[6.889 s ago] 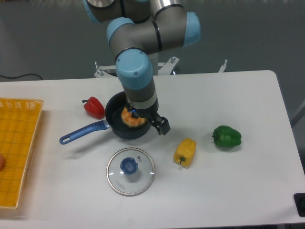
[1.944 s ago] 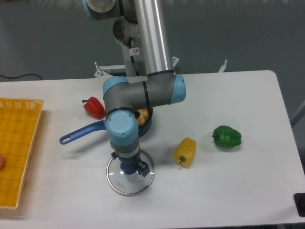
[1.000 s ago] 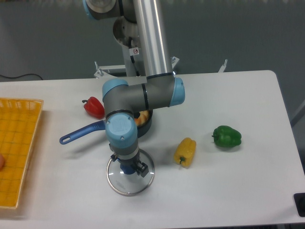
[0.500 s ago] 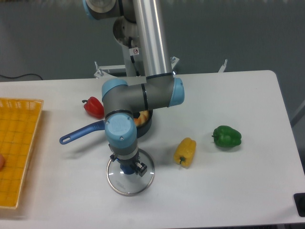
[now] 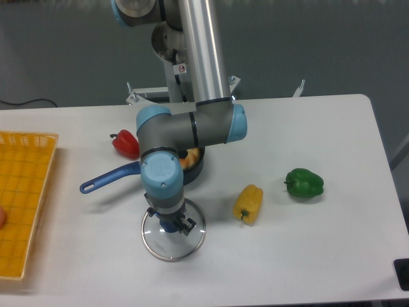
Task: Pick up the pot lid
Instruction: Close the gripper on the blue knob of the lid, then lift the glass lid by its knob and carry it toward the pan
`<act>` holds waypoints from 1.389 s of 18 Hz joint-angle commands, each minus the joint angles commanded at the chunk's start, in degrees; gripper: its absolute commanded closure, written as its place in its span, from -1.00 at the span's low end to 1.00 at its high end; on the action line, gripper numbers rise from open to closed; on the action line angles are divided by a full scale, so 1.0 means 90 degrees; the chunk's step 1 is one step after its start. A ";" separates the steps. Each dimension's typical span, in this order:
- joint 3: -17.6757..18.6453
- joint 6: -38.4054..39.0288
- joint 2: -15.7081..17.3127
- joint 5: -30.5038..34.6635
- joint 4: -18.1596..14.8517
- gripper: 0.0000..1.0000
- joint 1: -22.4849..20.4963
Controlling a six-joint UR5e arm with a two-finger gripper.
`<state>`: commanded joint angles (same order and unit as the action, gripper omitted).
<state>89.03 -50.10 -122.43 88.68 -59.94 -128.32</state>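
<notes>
A robot arm (image 5: 198, 128) bends low over a white table (image 5: 307, 256), its gripper (image 5: 169, 219) pointed down at a clear pot lid (image 5: 172, 250). The fingers are at the lid's blue knob (image 5: 167, 226), one to either side; whether they have clenched on it cannot be told from this angle. The lid lies on the tabletop, knob up.

Behind the lid, partly hidden by the arm, is a black pan (image 5: 194, 173) holding an orange item (image 5: 191, 157), its blue handle (image 5: 110, 176) angled toward the left of the frame. A red pepper (image 5: 126, 144) lies near the pan. To the right of the lid is a yellow vegetable (image 5: 248, 204), with a green pepper (image 5: 305, 183) farther right. A yellow-orange bin (image 5: 25, 192) stands at the left edge.
</notes>
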 joint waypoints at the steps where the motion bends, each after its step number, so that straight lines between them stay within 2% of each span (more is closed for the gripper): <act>1: 0.0000 0.0000 0.0010 0.0000 0.0000 -0.08 0.0000; 4: -0.0058 0.0000 0.0068 -0.0010 -0.0029 -0.04 0.0000; 8: -0.0390 -0.0039 0.0166 -0.0039 -0.0497 -0.03 -0.0049; 12: -0.0488 -0.0127 0.0409 -0.0049 -0.0722 -0.02 -0.0195; 15: -0.0508 -0.0895 0.0683 -0.0049 -0.1063 0.01 -0.0331; 20: -0.0508 -0.1404 0.1015 -0.0176 -0.1484 0.04 -0.0615; 22: -0.0498 -0.1776 0.1103 -0.0166 -0.1523 0.04 -0.0674; 25: -0.0488 -0.1836 0.1181 -0.0166 -0.1524 0.04 -0.0820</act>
<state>84.64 -66.62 -111.80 87.19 -73.65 -135.70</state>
